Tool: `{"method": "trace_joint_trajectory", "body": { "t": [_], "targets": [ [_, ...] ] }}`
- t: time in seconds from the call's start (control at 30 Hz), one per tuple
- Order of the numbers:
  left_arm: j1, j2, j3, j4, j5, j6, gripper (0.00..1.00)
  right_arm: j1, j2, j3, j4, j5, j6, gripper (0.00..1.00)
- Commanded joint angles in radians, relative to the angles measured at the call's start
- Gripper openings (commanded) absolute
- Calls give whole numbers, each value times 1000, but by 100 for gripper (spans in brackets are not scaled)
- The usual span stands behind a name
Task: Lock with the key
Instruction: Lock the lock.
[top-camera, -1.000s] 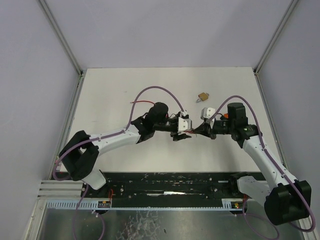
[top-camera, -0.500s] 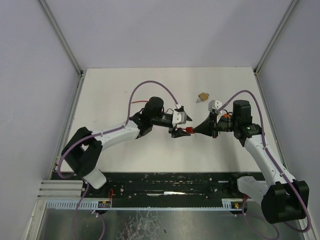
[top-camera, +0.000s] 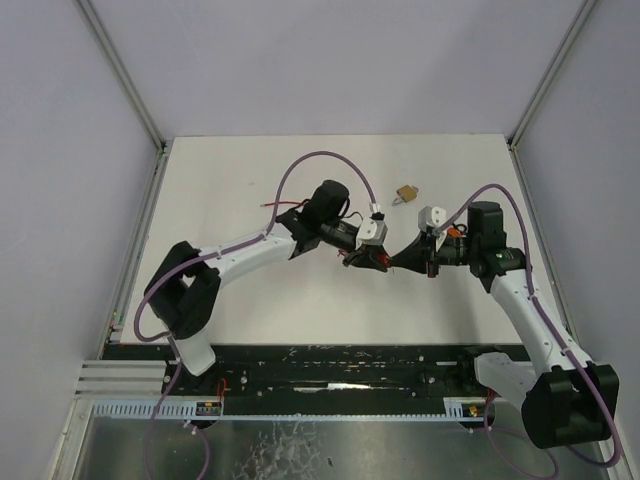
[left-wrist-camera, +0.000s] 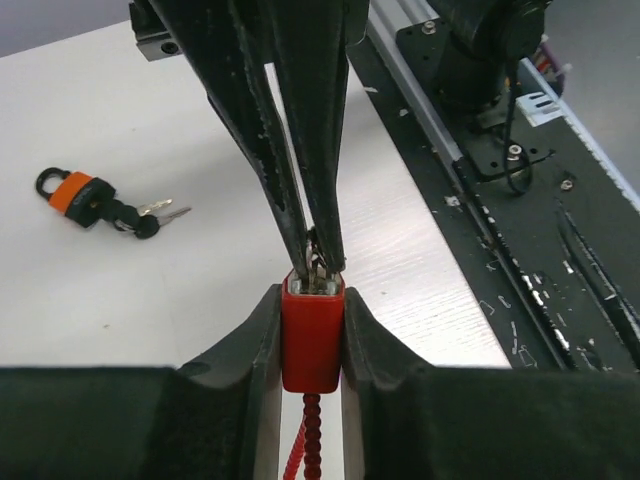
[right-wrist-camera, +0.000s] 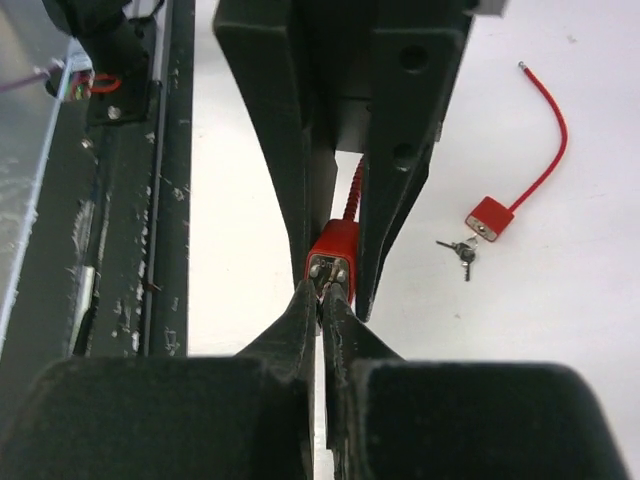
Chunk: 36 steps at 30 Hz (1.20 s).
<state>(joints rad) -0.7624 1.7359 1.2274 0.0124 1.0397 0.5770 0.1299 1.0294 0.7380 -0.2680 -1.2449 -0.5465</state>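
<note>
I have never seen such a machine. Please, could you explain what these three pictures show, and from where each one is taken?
These are two robot arms bolted to a white table. One picture looks down from above; the other two come from a small camera on each wrist. The left gripper squeezes a small red lock. The right gripper pinches a key at that lock's keyhole. On the table lie an orange padlock with keys and a second red lock with a long cable.
</note>
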Motion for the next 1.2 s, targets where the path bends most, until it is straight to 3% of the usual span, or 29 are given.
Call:
{"method": "trace_joint_trajectory", "body": {
  "t": [0.0, 0.1, 0.2, 0.33, 0.43, 0.53, 0.6, 0.67, 0.73, 0.83, 1.17],
  "targets": [
    [-1, 43, 112, -217, 105, 119, 0, 30, -8, 91, -312, 10, -488, 0],
    [10, 119, 230, -399, 212, 197, 0, 94, 11, 154, -544, 158, -901, 0],
    [23, 235, 427, -681, 300, 327, 0, 118, 9, 184, -656, 252, -1188, 0],
    [25, 326, 572, -992, 306, 565, 0, 121, 1, 234, -666, 288, -1178, 0],
    [24, 288, 533, -1016, 317, 669, 0, 120, -14, 230, -684, 300, -1154, 0],
    [26, 193, 397, -859, 292, 657, 0, 118, -45, 219, -637, 305, -969, 0],
    [21, 73, 234, -558, 211, 462, 0, 114, -58, 214, -632, 286, -885, 0],
    [-1, -37, 18, -87, -1, 185, 0, 103, -66, 210, -645, 260, -829, 0],
    [-9, -90, -113, 85, -104, 176, 0, 93, -77, 198, -663, 236, -812, 0],
    [-19, -89, -93, 59, -218, 180, 0, 91, -109, 150, -620, 228, -782, 0],
    [-55, -75, -78, 38, -366, 168, 0, 88, -175, 117, -444, 230, -603, 0]
  ]
}}
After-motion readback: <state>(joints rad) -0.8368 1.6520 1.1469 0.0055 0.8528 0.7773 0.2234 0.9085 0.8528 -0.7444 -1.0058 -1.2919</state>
